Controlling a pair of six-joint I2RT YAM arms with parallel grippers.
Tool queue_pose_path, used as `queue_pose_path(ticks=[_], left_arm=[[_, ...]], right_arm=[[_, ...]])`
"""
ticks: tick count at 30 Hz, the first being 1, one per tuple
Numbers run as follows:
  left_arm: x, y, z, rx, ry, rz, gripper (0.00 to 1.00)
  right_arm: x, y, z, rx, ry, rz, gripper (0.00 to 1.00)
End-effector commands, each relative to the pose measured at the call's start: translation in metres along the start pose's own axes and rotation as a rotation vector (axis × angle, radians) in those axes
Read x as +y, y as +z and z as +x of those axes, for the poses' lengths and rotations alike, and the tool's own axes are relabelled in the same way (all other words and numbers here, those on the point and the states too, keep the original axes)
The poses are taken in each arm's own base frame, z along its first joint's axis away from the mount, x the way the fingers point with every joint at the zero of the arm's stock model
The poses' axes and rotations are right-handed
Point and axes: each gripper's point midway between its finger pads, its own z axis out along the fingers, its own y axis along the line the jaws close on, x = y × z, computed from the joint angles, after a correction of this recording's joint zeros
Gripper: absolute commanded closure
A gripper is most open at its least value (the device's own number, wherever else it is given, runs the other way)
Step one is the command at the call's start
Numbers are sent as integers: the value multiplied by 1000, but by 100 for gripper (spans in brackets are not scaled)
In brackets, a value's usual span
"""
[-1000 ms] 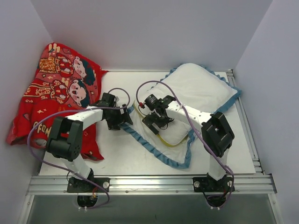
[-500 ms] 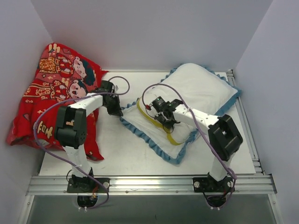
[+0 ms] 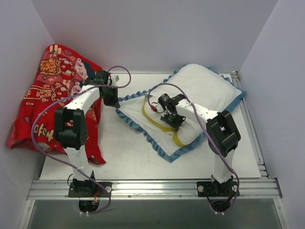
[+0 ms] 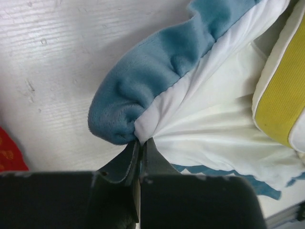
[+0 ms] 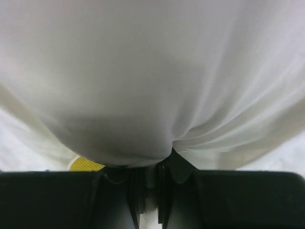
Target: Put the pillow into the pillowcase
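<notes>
Mid-stuffing, seemingly: clamped fully shut with left gripper (image 4: pixel 140 144) on corner of white-lined, blue-ruffled fabric pillowcase (image 4: pixel 143 90); pinched closed with right gripper (image 5: pixel 151 168) on soft white yellow-edged pillow (image 4: pixel 281 105), lying at case's mouth; next calls for pushing inward, keeping mouth taut.

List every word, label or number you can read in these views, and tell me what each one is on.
Red cloth: large yellow letters near its lower left fold, partly folded under and too blurred to read with confidence; the smaller printed marks around the cartoon figures are also too small to read.
Pillow: no text.
Pillowcase: no text.
</notes>
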Motion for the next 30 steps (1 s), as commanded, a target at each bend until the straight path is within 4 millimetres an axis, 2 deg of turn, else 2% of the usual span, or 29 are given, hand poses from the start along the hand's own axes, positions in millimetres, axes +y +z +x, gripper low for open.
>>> queue_pose_path(ticks=[1,4,6,7,8,9,11,12,15,16,17,19,20,22,26,27,28,30], left_arm=[[15,0,-30,-94,130,-107,100],[18,2,-31,-100,138,-106,100],[17,1,-29,-96,149,-84,100],[18,0,-29,-96,155,-80,100],[13,-1,-28,-95,159,-48,93],[10,-4,-28,-97,157,-23,73],[2,-11,-27,-107,150,25,59],[-1,-13,-27,-113,151,36,48],[-14,-28,-30,-154,147,82,37],[-17,-34,-31,-169,141,91,28],[-21,-45,-36,-201,145,100,27],[-27,-61,-40,-240,132,112,11],[-29,-66,-41,-254,128,119,7],[-34,-83,-44,-288,111,137,3],[-35,-107,-39,-339,101,131,3],[-35,-111,-37,-349,100,124,3],[-35,-123,-37,-384,105,113,3],[-31,-125,-27,-396,108,94,3]], right_arm=[[19,0,14,138,136,-147,100],[14,-12,-9,58,213,-194,100],[11,-24,-18,11,248,-208,76],[14,-30,-21,-5,248,-232,60],[13,-37,-23,-17,256,-234,29],[11,-49,-28,-50,260,-234,20],[11,-64,-35,-98,263,-243,0],[9,-74,-38,-128,264,-237,0],[11,-84,-48,-158,237,-200,0],[14,-83,-50,-155,218,-189,0],[19,-81,-50,-139,185,-153,0],[27,-67,-49,-93,145,-122,0],[35,-62,-48,-69,119,-115,0],[39,-46,-44,-20,102,-106,0],[44,-16,-44,49,87,-97,0],[48,-2,-41,87,75,-103,0],[41,4,-40,105,64,-68,1],[38,15,-41,120,74,-77,7]])
